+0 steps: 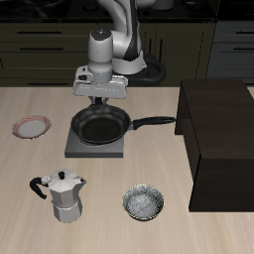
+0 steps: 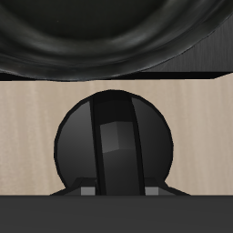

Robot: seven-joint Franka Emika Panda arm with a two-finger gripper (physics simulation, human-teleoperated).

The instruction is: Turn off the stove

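Gripper (image 1: 96, 99) hangs low over the back edge of the stove (image 1: 79, 146), mid-bench under the frying pan (image 1: 102, 126). Wrist view shows the round knob (image 2: 114, 146) close below. Finger spread: cannot tell. Knob apparently unturned; switching off remains.

We see our arm (image 1: 121, 30) built of rounded, glossy white shells with dark grey bands at the joints. Its last link (image 1: 100, 48) is a pale grey cylinder with a darker cap. Just above the black frying pan (image 1: 100, 126), our gripper (image 1: 97, 97) has a flat, wide, light grey body speckled with small dark marks; its fingers (image 1: 97, 100) are dark and short. In the wrist view the stove's knob shows as a black dome with a grey central rib.
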